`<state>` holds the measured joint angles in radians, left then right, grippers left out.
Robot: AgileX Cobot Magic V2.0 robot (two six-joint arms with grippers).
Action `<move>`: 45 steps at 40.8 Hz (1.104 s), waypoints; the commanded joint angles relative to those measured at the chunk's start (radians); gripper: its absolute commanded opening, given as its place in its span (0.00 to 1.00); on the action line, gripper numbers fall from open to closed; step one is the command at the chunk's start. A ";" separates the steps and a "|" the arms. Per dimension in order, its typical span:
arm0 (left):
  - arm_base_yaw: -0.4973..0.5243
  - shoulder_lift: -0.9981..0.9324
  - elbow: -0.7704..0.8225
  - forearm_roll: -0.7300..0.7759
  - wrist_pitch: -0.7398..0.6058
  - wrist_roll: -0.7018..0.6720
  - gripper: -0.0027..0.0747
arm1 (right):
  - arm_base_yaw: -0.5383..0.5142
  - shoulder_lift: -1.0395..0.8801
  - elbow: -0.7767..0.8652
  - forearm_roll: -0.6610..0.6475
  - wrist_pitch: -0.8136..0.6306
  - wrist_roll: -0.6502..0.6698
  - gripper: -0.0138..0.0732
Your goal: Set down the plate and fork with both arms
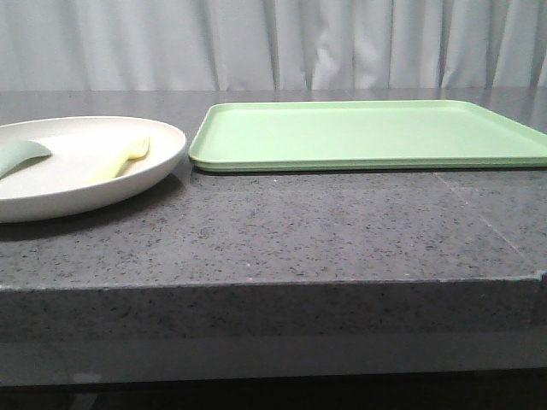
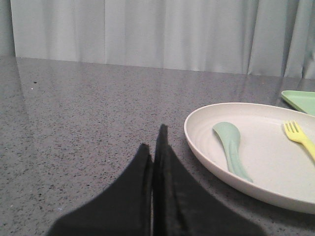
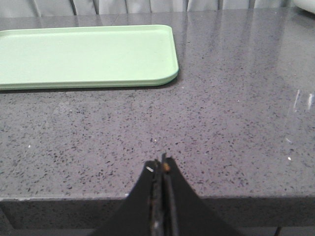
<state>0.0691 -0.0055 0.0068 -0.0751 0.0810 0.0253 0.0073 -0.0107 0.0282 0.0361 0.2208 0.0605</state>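
Note:
The cream-white plate (image 1: pixel 85 175) sits on the grey stone table at the left; it also shows in the left wrist view (image 2: pixel 266 162). In it lie the pale-yellow fork (image 1: pixel 130 156), also seen in the left wrist view (image 2: pixel 299 137), and a sage-green spoon-like utensil (image 2: pixel 230 147). My left gripper (image 2: pixel 153 140) is shut and empty, low over the table just beside the plate's rim. My right gripper (image 3: pixel 163 162) is shut and empty, above the table's front edge, apart from the tray. Neither gripper shows in the front view.
A flat light-green rectangular tray (image 1: pixel 367 135) lies on the table right of the plate, also in the right wrist view (image 3: pixel 88 56). The table's front edge (image 1: pixel 273 286) runs across the front view. A pale curtain hangs behind.

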 commanded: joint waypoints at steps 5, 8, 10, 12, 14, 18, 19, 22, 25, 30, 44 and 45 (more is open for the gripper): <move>0.002 -0.020 0.001 0.000 -0.089 -0.004 0.01 | -0.006 -0.018 -0.005 -0.001 -0.080 -0.007 0.08; 0.002 -0.020 0.001 0.000 -0.089 -0.004 0.01 | -0.006 -0.018 -0.005 -0.001 -0.080 -0.007 0.08; 0.002 -0.020 0.001 0.000 -0.089 -0.004 0.01 | -0.006 -0.018 -0.005 -0.001 -0.080 -0.007 0.08; 0.002 -0.020 0.001 0.000 -0.089 -0.004 0.01 | -0.006 -0.018 -0.005 -0.001 -0.080 -0.007 0.08; 0.002 -0.020 0.001 0.000 -0.089 -0.004 0.01 | -0.006 -0.018 -0.005 -0.001 -0.080 -0.007 0.08; 0.002 -0.020 0.001 0.000 -0.089 -0.004 0.01 | -0.006 -0.018 -0.005 -0.001 -0.080 -0.007 0.08; 0.002 -0.020 0.001 0.000 -0.089 -0.004 0.01 | -0.006 -0.018 -0.005 -0.001 -0.080 -0.007 0.08; 0.002 -0.020 0.001 0.000 -0.089 -0.004 0.01 | -0.005 -0.018 -0.005 -0.001 -0.080 -0.007 0.08; 0.002 -0.020 0.001 0.000 -0.089 -0.004 0.01 | -0.005 -0.018 -0.005 -0.001 -0.081 -0.007 0.08; 0.002 -0.020 0.001 0.000 -0.089 -0.004 0.01 | -0.005 -0.018 -0.005 -0.001 -0.082 -0.007 0.08; 0.002 -0.020 0.001 0.000 -0.162 -0.004 0.01 | -0.005 -0.018 -0.005 0.000 -0.117 -0.007 0.08; 0.002 -0.020 0.001 0.000 -0.182 -0.004 0.01 | -0.005 -0.018 -0.005 0.000 -0.124 -0.007 0.08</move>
<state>0.0691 -0.0055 0.0068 -0.0751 0.0293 0.0253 0.0073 -0.0107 0.0282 0.0361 0.2081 0.0605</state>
